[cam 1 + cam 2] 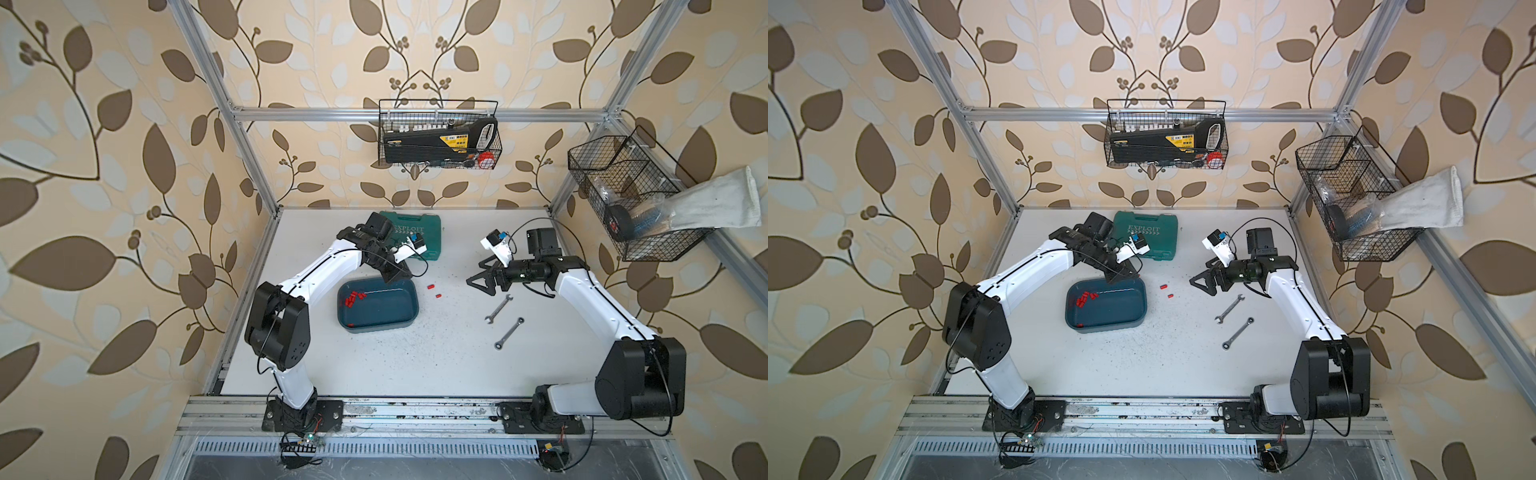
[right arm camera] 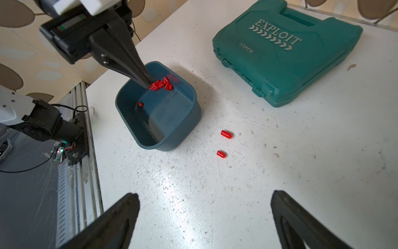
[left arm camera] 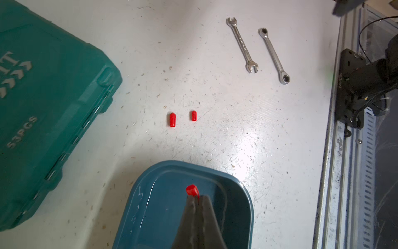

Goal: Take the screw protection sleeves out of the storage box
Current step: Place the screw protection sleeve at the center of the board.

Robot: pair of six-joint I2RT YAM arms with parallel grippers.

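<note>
counter: white, scuffed.
green case: shut, lettered "exploit", behind the storage box.
storage box: teal, lidless, on the counter.
right pincer: jaws wide apart, empty, well right of the storage box.
left pincer: clamped on one held sleeve, above the storage box's inside.
wrenches: two, well right of the storage box.
sleeve cluster: inside the storage box, left end.
lone sleeve: inside the storage box, near wall.
loose sleeves: two, outside, just right of the storage box.
</note>
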